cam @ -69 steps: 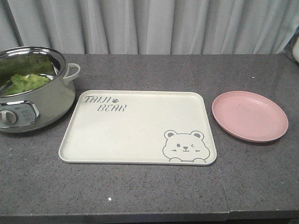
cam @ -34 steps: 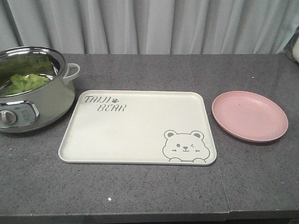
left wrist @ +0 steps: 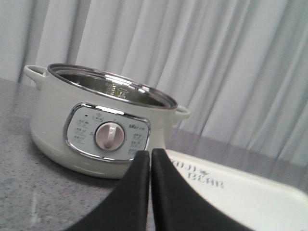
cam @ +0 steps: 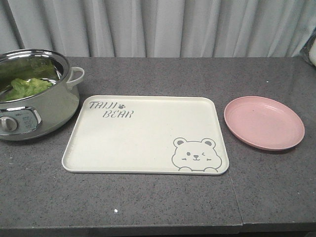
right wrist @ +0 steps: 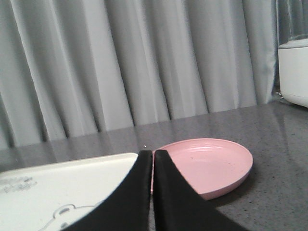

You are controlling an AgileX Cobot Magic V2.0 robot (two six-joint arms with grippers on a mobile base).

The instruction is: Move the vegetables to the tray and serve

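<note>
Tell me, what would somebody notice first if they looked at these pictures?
The big cream tray in the middle of the grey counter grabs the eye first, with a winking bear drawn in its near right corner. To its right sits an empty round pink plate. To its left stands a shiny pot with green lettuce inside.

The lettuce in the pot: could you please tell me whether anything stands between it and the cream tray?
Only the wall of the pot: the lettuce lies inside it, left of the tray, so it must come up over the rim. Between pot and tray is bare countertop, and nothing lies on the tray.
</note>
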